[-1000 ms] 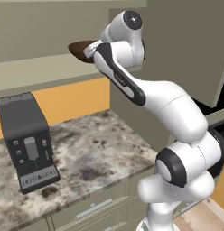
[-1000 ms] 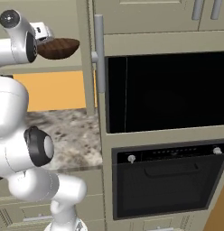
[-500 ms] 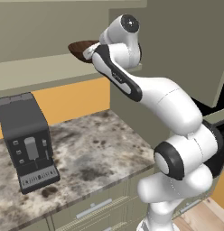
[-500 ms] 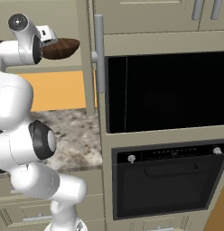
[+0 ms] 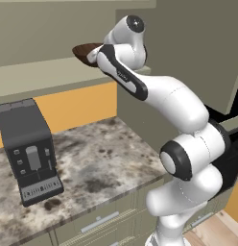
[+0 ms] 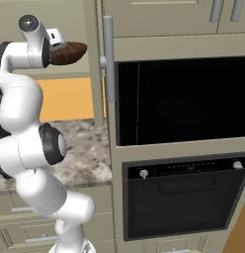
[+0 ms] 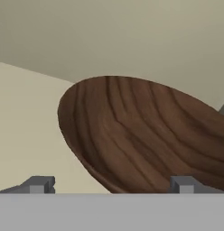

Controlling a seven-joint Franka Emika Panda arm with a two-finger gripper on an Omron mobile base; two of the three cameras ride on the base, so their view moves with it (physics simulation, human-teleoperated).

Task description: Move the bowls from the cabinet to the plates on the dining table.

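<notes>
Bowl (image 7: 145,135), round, dark wood-grain, sits tilted between the small grey fingers (image 7: 39,184), spread wide.

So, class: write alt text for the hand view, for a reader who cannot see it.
A dark brown wood-grain bowl looms close, tilted, against beige cabinet panels. The claw is open, its two grey fingertips rising at the bottom on either side of the bowl's lower edge.

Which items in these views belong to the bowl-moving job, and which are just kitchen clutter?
Job:
- dark brown wood-grain bowl
- open two-finger gripper
- beige-grey wall cabinet

Bystanders:
- black coffee machine
- speckled stone counter
- black built-in oven
</notes>
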